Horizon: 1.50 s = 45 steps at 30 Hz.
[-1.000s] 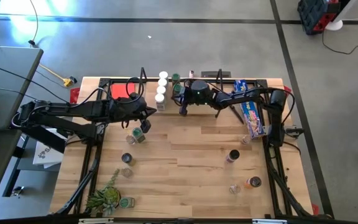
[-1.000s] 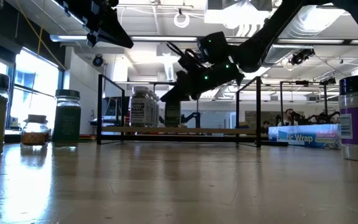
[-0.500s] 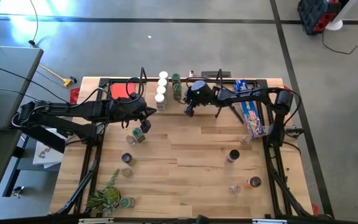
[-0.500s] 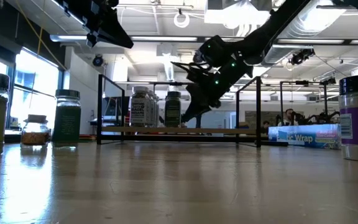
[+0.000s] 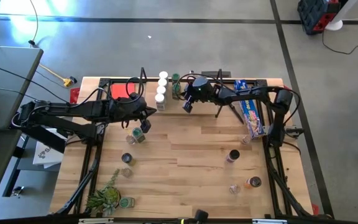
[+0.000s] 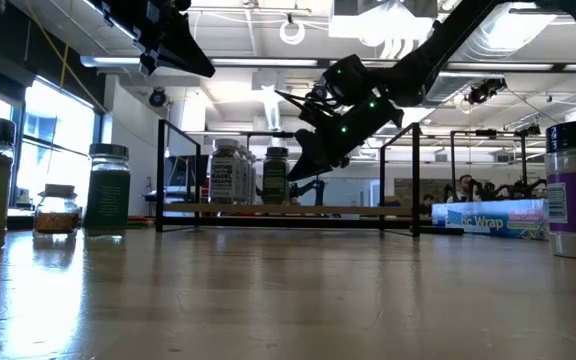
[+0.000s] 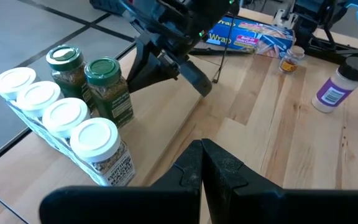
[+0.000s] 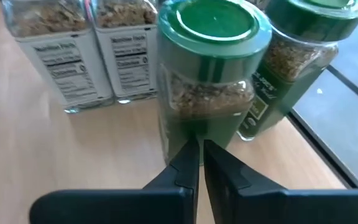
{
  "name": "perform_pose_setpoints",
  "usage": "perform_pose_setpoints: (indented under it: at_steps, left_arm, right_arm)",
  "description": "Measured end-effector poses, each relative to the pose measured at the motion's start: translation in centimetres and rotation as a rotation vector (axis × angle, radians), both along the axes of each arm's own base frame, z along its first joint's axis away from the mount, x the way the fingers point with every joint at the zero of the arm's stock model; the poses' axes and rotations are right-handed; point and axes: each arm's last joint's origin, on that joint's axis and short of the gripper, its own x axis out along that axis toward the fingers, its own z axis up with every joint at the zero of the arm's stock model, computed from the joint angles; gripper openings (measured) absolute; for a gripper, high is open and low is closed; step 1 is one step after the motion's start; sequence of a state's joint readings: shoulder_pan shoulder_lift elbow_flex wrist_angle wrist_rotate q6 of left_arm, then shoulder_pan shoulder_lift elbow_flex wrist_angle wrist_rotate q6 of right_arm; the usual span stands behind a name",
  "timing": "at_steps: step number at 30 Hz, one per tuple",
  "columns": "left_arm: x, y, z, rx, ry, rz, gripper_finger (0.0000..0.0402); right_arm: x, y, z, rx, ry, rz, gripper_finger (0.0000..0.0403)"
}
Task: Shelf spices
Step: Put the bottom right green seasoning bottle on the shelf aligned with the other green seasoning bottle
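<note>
Spices: six jars (image 7: 73,102) on shelf (image 5: 222,79) at 12 o'clock | about eight loose jars (image 5: 234,155) left on bench (image 5: 185,162) | right claw (image 5: 187,107) pressed together beside shelved jars | left claw (image 5: 145,127) pressed together, empty

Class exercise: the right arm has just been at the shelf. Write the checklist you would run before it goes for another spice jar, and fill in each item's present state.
1. Right gripper empty, fingers shut: ok.
2. Two green-lidded jars upright on the shelf: ok.
3. Four white-lidded jars standing in a row beside them: ok.
4. Right gripper clear of the nearer green-lidded jar: cannot tell; it sits very close.
5. Left gripper shut, empty, away from the shelf: ok.
6. Loose jars on the table, such as the black-lidded jar, unobstructed: ok.
</note>
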<state>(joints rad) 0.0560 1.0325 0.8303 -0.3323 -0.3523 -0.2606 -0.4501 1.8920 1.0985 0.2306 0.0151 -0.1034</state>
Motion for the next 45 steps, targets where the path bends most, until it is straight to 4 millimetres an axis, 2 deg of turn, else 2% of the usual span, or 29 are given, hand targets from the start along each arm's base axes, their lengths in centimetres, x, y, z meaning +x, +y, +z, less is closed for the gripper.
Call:
perform_pose_setpoints:
  at_steps: [7, 18, 23, 28, 31, 39, 45]
  left_arm:
    - [0.0, 0.0, 0.0, 0.000, -0.002, 0.000, 0.0000]
    - [0.0, 0.0, 0.0, 0.000, -0.002, 0.000, 0.0000]
    - [0.0, 0.0, 0.0, 0.000, 0.000, 0.000, 0.0000]
    - [0.0, 0.0, 0.0, 0.000, 0.000, 0.000, 0.0000]
    - [0.0, 0.0, 0.0, 0.001, -0.001, 0.000, 0.0000]
    - [0.0, 0.0, 0.0, 0.002, 0.000, 0.001, 0.0000]
    - [0.0, 0.0, 0.0, 0.003, 0.000, 0.003, 0.0000]
  right_arm:
    - [-0.2, -1.1, -0.4, -0.016, -0.014, -0.021, 0.0016]
    - [-0.5, -2.0, 0.1, -0.072, -0.029, -0.055, 0.0016]
    - [-0.8, -0.9, 1.5, -0.058, -0.013, -0.083, 0.0016]
    - [-0.5, 1.2, 1.1, 0.112, 0.014, 0.095, 0.0016]
    - [0.0, 1.8, 0.4, 0.100, 0.020, 0.142, 0.0016]
    - [1.0, 1.2, -1.3, 0.054, -0.015, 0.086, 0.0016]
    - [1.1, 1.0, -1.2, 0.027, -0.032, 0.061, 0.0016]
